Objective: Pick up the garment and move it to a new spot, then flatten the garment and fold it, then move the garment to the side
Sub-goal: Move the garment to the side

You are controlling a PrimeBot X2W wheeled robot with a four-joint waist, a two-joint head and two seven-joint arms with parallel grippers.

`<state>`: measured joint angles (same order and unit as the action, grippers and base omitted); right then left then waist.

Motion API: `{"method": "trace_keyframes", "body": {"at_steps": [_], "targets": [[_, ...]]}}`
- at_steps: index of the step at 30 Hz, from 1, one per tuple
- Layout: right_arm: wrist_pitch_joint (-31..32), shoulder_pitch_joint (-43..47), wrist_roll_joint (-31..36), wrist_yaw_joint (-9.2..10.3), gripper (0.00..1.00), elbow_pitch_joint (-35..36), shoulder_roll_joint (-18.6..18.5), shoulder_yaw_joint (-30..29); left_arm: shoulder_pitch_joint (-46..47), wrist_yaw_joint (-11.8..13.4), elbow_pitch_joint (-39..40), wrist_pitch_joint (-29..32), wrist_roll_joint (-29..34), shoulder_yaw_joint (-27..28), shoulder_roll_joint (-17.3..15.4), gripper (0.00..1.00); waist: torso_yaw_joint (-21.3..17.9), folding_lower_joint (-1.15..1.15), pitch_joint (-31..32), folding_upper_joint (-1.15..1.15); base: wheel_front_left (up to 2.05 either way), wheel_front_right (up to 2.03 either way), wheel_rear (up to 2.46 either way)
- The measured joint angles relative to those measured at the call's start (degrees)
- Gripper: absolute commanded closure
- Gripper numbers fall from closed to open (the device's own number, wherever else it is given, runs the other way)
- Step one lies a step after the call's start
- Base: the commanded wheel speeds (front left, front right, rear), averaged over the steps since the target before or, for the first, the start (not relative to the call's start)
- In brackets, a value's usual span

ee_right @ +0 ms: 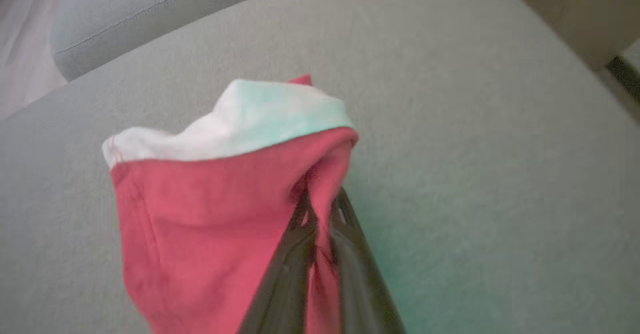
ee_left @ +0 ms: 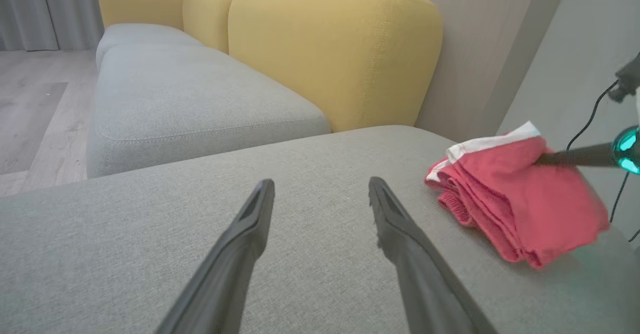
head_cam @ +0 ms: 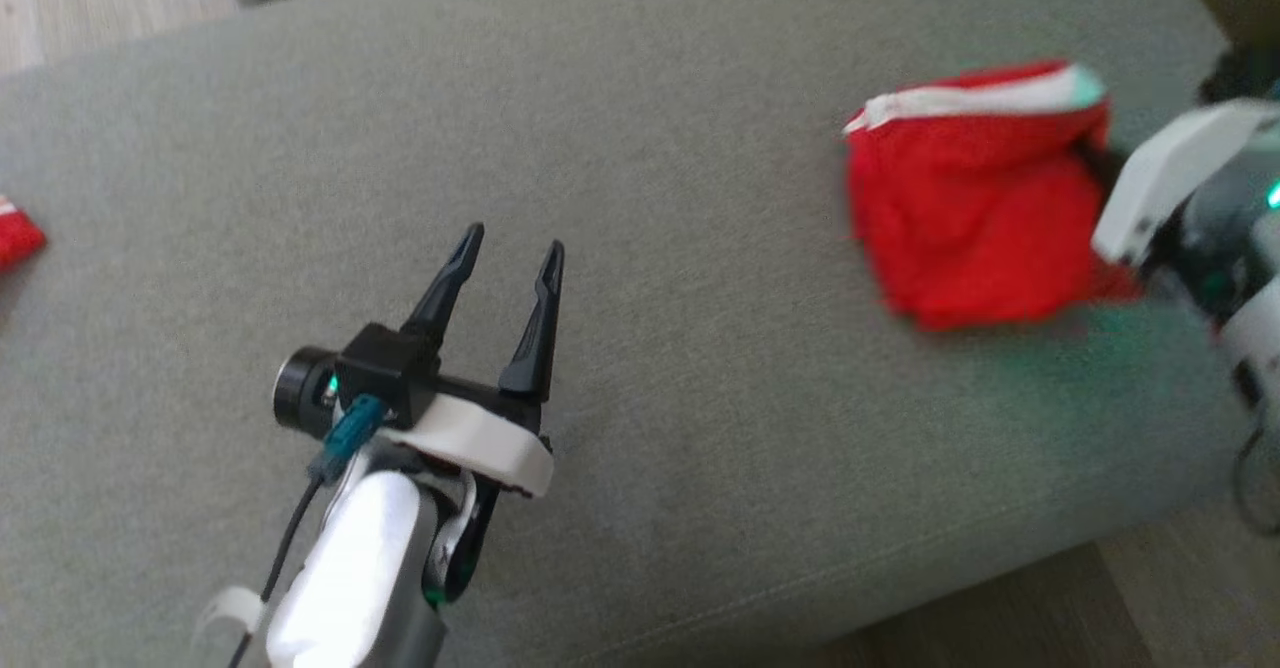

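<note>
- right pincer: fingers together, clamped on one edge of the red garment.
- garment: folded, at 2 o'clock on the grey cushion.
- left pincer: fingers apart, at 7 o'clock over the cushion.

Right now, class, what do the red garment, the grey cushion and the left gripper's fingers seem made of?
The red garment: soft knit, probably cotton, matte; it creases, with a white band. The grey cushion: woven upholstery fabric, matte; fine visible weave. The fingers of the left gripper: probably hard plastic, dark, faintly glossy.
</note>
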<state>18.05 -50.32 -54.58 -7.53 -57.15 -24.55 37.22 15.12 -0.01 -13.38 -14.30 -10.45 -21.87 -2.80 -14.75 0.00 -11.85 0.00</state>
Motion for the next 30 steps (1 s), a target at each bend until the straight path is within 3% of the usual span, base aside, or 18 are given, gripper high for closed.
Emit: {"method": "trace_keyframes", "body": {"at_steps": [10,21,22,23,30], "targets": [[-1.0,-12.1,2.1,0.0,1.0,-4.1,-6.6,2.5,4.5,0.0,-0.3,0.1,1.4,-0.3,-1.3,0.0,3.2,0.01,-8.0,0.0,0.0,0.0,0.0],[-1.4,-18.7,6.1,0.0,1.0,-13.4,-8.2,3.6,5.4,0.3,0.1,0.1,1.4,-0.6,-2.2,0.0,5.0,0.0,-11.5,0.0,0.0,0.0,0.0],[-1.5,-18.8,6.2,0.0,0.57,-13.9,-8.2,3.6,5.4,0.3,0.1,0.1,1.4,-0.6,-2.2,0.0,5.0,0.0,-11.3,0.0,0.0,0.0,0.0],[-2.1,-18.7,6.3,0.0,0.0,-14.3,-8.2,3.6,5.4,0.4,0.0,0.1,1.4,-0.6,-2.2,0.0,5.0,0.0,-11.1,0.0,0.0,0.0,0.0],[-7.6,-18.7,7.4,0.0,0.0,-15.0,-7.5,4.4,5.3,0.7,-0.7,0.1,1.0,-0.5,-2.2,0.0,5.5,0.0,-8.3,0.0,0.0,0.0,0.0]]}}
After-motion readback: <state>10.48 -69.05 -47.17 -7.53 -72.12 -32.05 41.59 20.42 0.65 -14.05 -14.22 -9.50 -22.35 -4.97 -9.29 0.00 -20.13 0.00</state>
